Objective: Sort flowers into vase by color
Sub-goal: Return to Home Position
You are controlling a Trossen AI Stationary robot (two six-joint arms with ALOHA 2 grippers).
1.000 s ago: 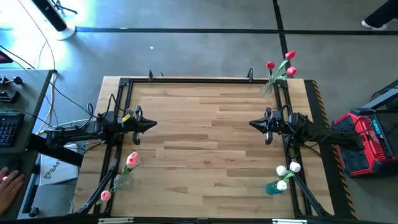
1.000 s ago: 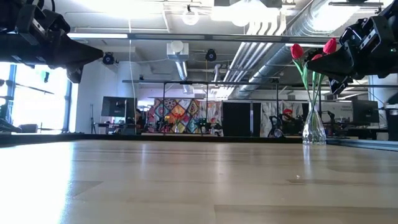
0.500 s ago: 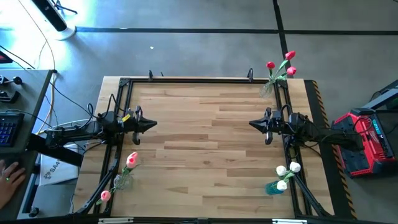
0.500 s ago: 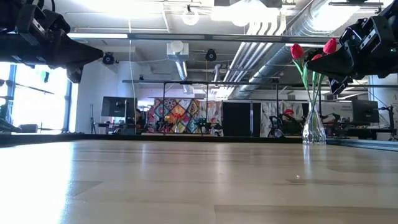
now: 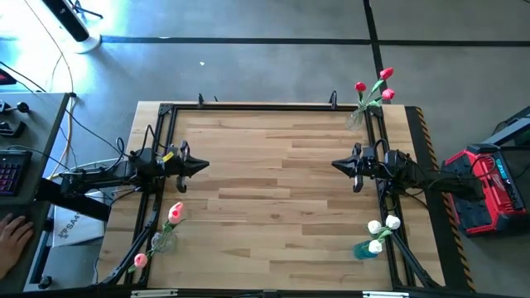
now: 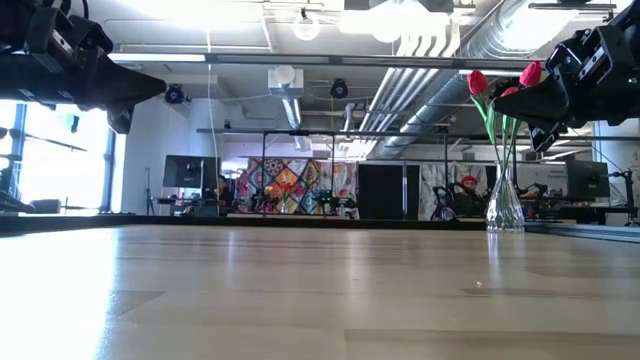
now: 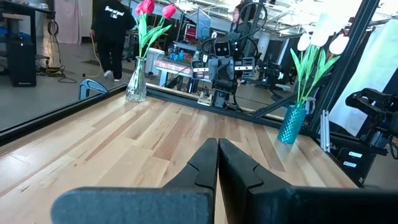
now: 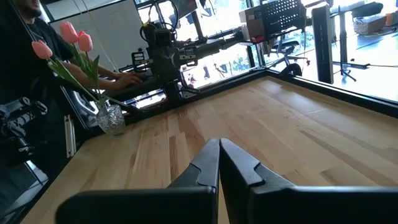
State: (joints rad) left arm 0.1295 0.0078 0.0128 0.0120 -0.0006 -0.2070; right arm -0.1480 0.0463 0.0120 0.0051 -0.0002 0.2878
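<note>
We see our left gripper (image 5: pixel 203 166) and right gripper (image 5: pixel 335 165) closed, empty. Table corners: red tulips (image 5: pixel 360 86) in far-right clear vase (image 5: pixel 354 120), white tulips (image 5: pixel 391 222) in near-right teal vase (image 5: pixel 362 249), pink tulips (image 5: pixel 175 213) in near-left glass vase (image 5: pixel 163 242).

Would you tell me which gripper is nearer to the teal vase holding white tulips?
Right. The right gripper is on the same side as the teal vase; the left gripper is across the table.

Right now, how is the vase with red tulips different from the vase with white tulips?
The red tulips stand in a clear glass vase; the white tulips stand in a teal vase you cannot see through. In the high view the clear glass vase is at the table's top right corner, the teal vase at its bottom right. Both stand upright.
</note>
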